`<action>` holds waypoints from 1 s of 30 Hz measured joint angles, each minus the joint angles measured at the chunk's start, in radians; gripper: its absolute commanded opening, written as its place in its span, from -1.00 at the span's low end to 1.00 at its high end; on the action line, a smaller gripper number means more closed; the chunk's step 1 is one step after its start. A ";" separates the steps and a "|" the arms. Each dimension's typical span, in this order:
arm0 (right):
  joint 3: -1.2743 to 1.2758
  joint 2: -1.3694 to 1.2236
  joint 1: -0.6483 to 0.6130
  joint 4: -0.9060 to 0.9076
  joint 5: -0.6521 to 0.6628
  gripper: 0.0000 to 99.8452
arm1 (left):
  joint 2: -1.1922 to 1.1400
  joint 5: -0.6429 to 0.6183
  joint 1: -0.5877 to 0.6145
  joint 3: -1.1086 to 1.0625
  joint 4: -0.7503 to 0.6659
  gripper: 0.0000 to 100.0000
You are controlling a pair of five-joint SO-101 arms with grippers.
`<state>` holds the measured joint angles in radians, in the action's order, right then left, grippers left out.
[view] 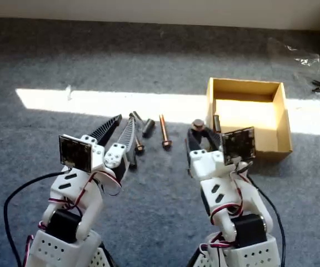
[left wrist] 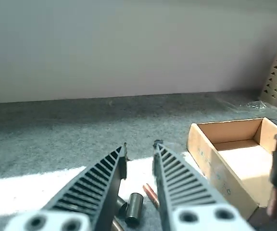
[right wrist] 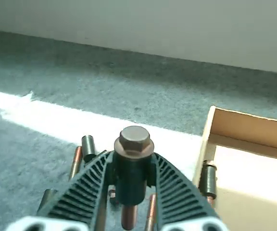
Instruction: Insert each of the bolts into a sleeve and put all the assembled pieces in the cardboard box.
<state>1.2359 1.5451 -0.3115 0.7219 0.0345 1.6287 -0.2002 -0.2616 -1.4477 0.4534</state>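
**High view.** The left gripper (view: 125, 119) is held well above the grey carpet (view: 160, 50), jaws apart with nothing between them. A dark loose sleeve (view: 148, 127) lies just outside its right jaw. A long loose bolt (view: 163, 131) lies farther to that side, between the two grippers. The right gripper (view: 200, 133) is clamped on a sleeve with a bolt through it, and the bolt head (view: 198, 123) stands just past the jaw tips. The cardboard box (view: 246, 83) sits open, just beyond these jaws and to their right.

**Left wrist view.** The left gripper (left wrist: 140, 148) shows two ribbed jaws spread apart, the gap empty. On the carpet (left wrist: 81, 125) under the gap lie the loose sleeve (left wrist: 134, 208) and the end of the loose bolt (left wrist: 151, 195). The cardboard box (left wrist: 210, 154) stands well outside the right jaw.

**Right wrist view.** The right gripper (right wrist: 132, 159) has both jaws pressed against the sleeve (right wrist: 131, 180). The bolt head (right wrist: 134, 139) sits above the jaw tips, and the bolt's shaft comes out of the sleeve deeper between the jaws. Outside the left jaw lie a loose bolt (right wrist: 76, 161) and a loose sleeve (right wrist: 88, 143). Outside the right jaw is the cardboard box (right wrist: 209, 134) — an assembled piece (right wrist: 207, 179) lies inside, against its near wall.
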 measured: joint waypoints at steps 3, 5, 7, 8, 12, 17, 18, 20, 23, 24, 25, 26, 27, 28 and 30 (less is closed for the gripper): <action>-0.055 -0.060 0.058 0.028 0.046 -0.99 | 0.000 0.000 0.054 0.000 0.000 -0.80; -0.103 -0.141 0.112 0.031 0.058 -0.99 | 0.003 0.000 0.087 -0.017 0.000 -0.80; -0.164 -0.247 0.173 0.031 0.060 -0.99 | -0.002 0.000 0.107 -0.038 0.000 -0.80; -0.196 -0.305 0.196 0.031 0.061 -0.99 | -0.002 0.000 0.120 -0.046 0.000 -0.80; -0.327 -0.552 0.270 0.031 0.101 -0.98 | -0.002 0.003 0.155 -0.061 0.000 -0.80; -0.525 -0.833 0.331 0.077 0.130 -0.98 | 0.000 0.094 0.152 -0.100 0.000 -0.80; -0.566 -0.884 0.338 0.095 0.137 -0.98 | 0.000 0.103 0.152 -0.106 0.000 -0.80; -0.651 -0.980 0.345 0.132 0.167 -0.98 | 0.000 0.110 0.152 -0.109 0.000 -0.80; -0.770 -1.129 0.345 0.184 0.199 -0.98 | 0.000 0.115 0.153 -0.109 0.000 -0.80; -0.806 -1.181 0.345 0.189 0.206 -0.98 | 0.000 0.115 0.155 -0.109 0.000 -0.80; -0.841 -1.232 0.345 0.189 0.215 -0.98 | 0.000 0.115 0.155 -0.109 0.000 -0.80; -0.873 -1.284 0.345 0.189 0.222 -0.98 | 0.000 0.115 0.155 -0.109 0.000 -0.80; -0.905 -1.333 0.345 0.189 0.229 -0.98 | 0.000 0.115 0.155 -0.109 0.000 -0.80; -0.933 -1.381 0.345 0.189 0.230 -0.98 | 0.000 0.115 0.155 -0.109 0.000 -0.80; -0.984 -1.471 0.345 0.189 0.233 -0.98 | 0.000 0.115 0.155 -0.109 0.000 -0.80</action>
<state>0.2524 0.0736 0.0338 0.9106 0.2677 1.6287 -0.0852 -0.1066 -1.5566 0.4534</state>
